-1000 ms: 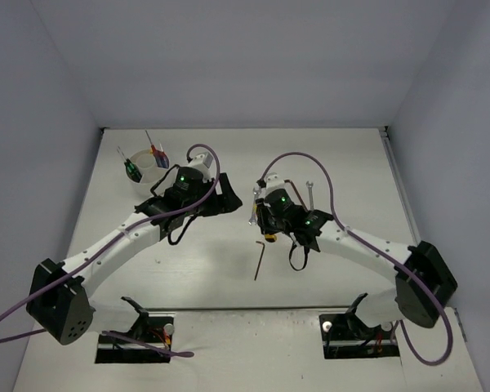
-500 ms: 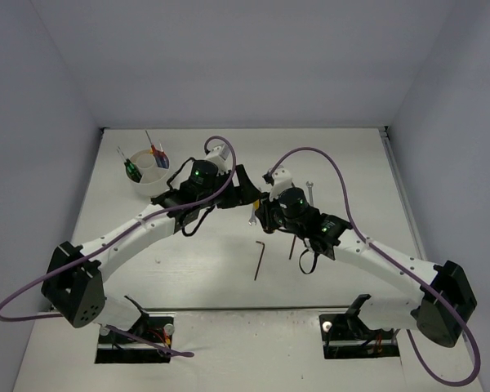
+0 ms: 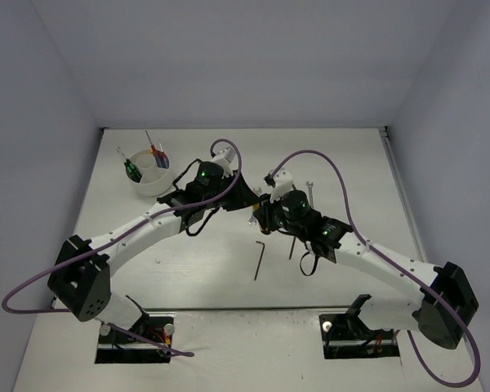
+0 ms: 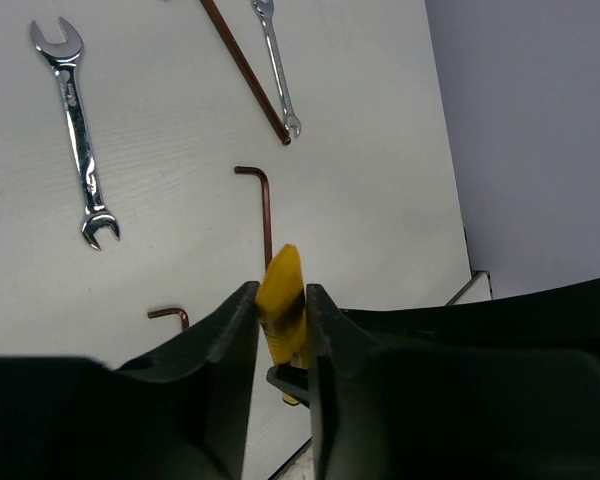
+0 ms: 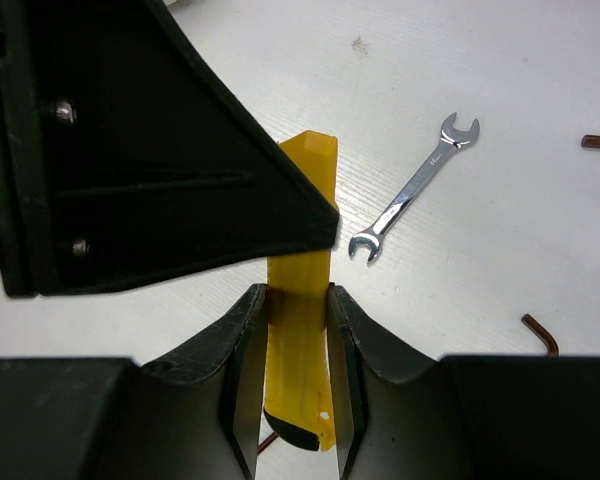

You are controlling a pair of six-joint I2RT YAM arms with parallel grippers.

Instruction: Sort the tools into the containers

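A yellow knife (image 5: pixel 300 340) hangs above the table's middle, gripped from both sides. My right gripper (image 5: pixel 297 293) is shut on its lower body. My left gripper (image 4: pixel 282 292) is shut on the knife's (image 4: pixel 280 285) other end, its black housing (image 5: pixel 130 150) looming over the right wrist view. In the top view both grippers meet nose to nose, left gripper (image 3: pixel 247 198) and right gripper (image 3: pixel 261 212). The white cup (image 3: pixel 144 186) stands at the back left with several screwdrivers (image 3: pixel 131 167) in it. Silver wrenches (image 4: pixel 78 120) (image 4: pixel 277 65) and dark hex keys (image 4: pixel 263 205) lie on the table.
A long hex key (image 3: pixel 260 257) and another thin tool (image 3: pixel 292 246) lie near the front of the grippers. A small wrench (image 3: pixel 310 189) lies behind the right arm. Grey walls close the table at the back and sides.
My left arm swung right, away from the cup, to meet the right gripper, and its jaws closed on the yellow knife. The right gripper kept its grip and rose slightly.
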